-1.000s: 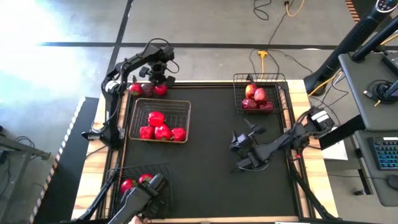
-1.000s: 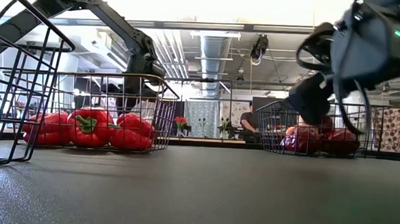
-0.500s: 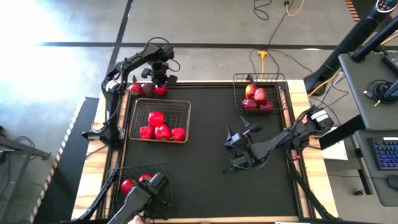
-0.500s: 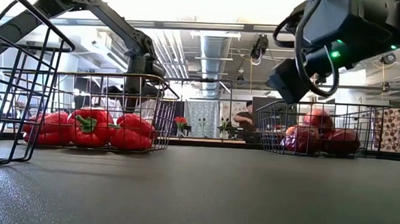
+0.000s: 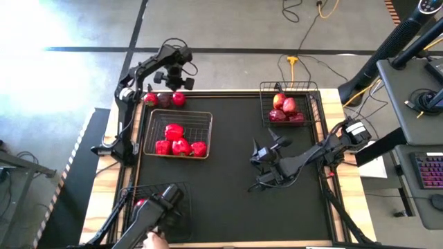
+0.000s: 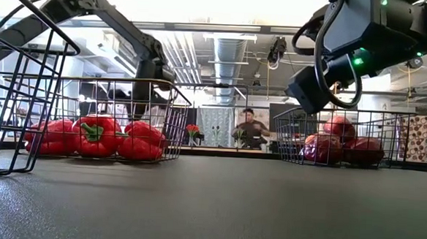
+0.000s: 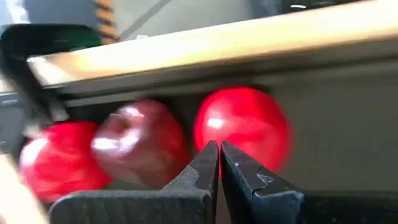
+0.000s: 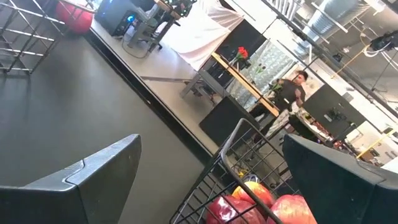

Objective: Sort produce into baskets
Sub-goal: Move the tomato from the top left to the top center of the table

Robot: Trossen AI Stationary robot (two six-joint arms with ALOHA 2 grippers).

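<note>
Three loose red items lie in a row on the table at its far left edge: a red one (image 5: 151, 99), a maroon apple (image 5: 165, 100) and a bright red round one (image 5: 178, 99). My left gripper (image 5: 176, 83) is shut and empty, just above and beyond them; its wrist view shows the tips (image 7: 219, 152) in front of the bright red one (image 7: 245, 124). My right gripper (image 5: 266, 162) is open and empty, raised over the table's right middle (image 8: 211, 180). One basket (image 5: 208, 117) holds red peppers (image 5: 178, 142), another (image 5: 263, 104) apples (image 5: 285, 107), a third (image 5: 131, 194) tomatoes (image 5: 140, 204).
A dark device (image 5: 163, 207) with a person's hand (image 5: 154, 238) behind it reaches over the near-left basket. The black mat's middle and near right are bare. A person (image 6: 249, 129) stands in the room beyond the far edge.
My left gripper has drawn back from the row of loose items, up and toward the far edge. My right gripper has risen and shifted a little toward the table's left. The dark device at the near-left basket has shifted, and a hand has come into view.
</note>
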